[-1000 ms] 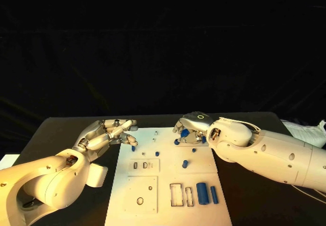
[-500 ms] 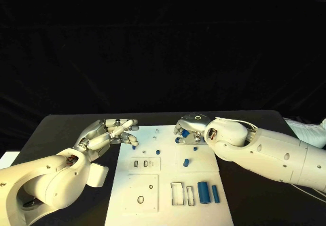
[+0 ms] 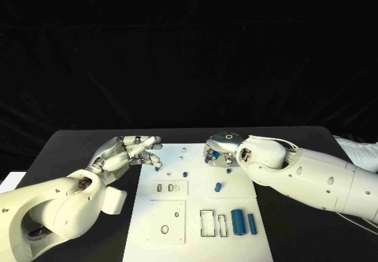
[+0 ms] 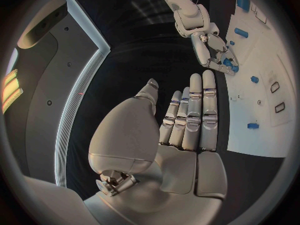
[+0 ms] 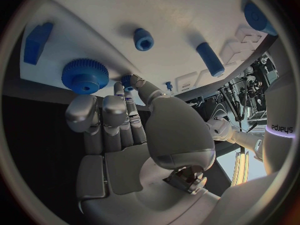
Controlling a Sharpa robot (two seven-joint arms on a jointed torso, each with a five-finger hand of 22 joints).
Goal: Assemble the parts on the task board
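**A:** Where's the part in play?

**B:** At the far right of the task board. The right robot hand looks to be pinching a small blue gear between thumb and one fingertip, its other fingers loosely curled, just beside the larger blue gear lying on the board.

**A:** And the other one?

**B:** The left robot hand hangs over the board's far left corner with nothing in it, fingers straight and side by side, thumb apart.

**A:** How would that small gear handle?

**B:** I'd judge it hard plastic: very light, stiff, smooth enough to slip or twist out of metal fingertips. It's unlikely to break but easy to drop or flick away across the black counter.

**A:** So where should it be held?

**B:** On its sides, near the upper end, so the lower end is free to go into place. A pinch is right for it, gentle but square, since a tilted gear would probably jam. The larger gear would want a wider grip across its toothed rim instead.
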